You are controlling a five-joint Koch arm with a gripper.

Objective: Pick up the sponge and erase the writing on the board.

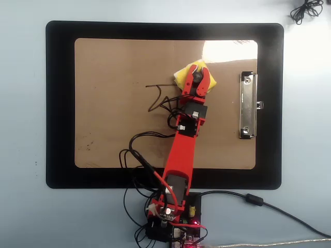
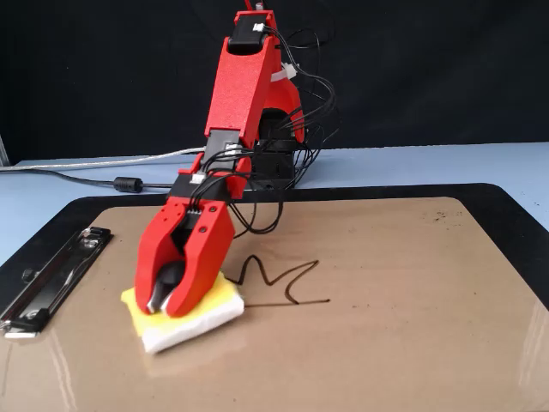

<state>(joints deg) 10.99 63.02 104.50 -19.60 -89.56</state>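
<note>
A: One bench point(image 1: 20, 103), pale blue, plain. On it a black mat point(image 1: 59, 103), and centred on the mat the board point(image 1: 114, 62), tan-brown, rounded corners, glossy with a glare patch near its metal clip point(image 1: 247, 106).

B: Backdrop?

A: Black, behind the arm's base in the fixed view. A grey cable point(image 2: 86, 163) and a black one point(image 2: 129, 184) run along the bench beyond the board's far edge. A small tangle of dark cord point(image 1: 305, 9) lies off the mat's corner on the clip side.

B: Arm and hand?

A: One red arm point(image 1: 182, 150), reaching across the board from its base at the board's long edge. Hand point(image 2: 159, 305) narrowed about the sponge point(image 2: 193, 322), both fingers pressed on it from above. Sponge: yellow over white, flat on the board, between the writing and the clip, apart from the clip.

B: Writing?

A: Dark marker strokes point(image 2: 287, 287), mid-board; a baseline and zigzag spikes show beside the sponge on the side away from the clip. In the overhead view, arm and wires cover part of it.
</note>
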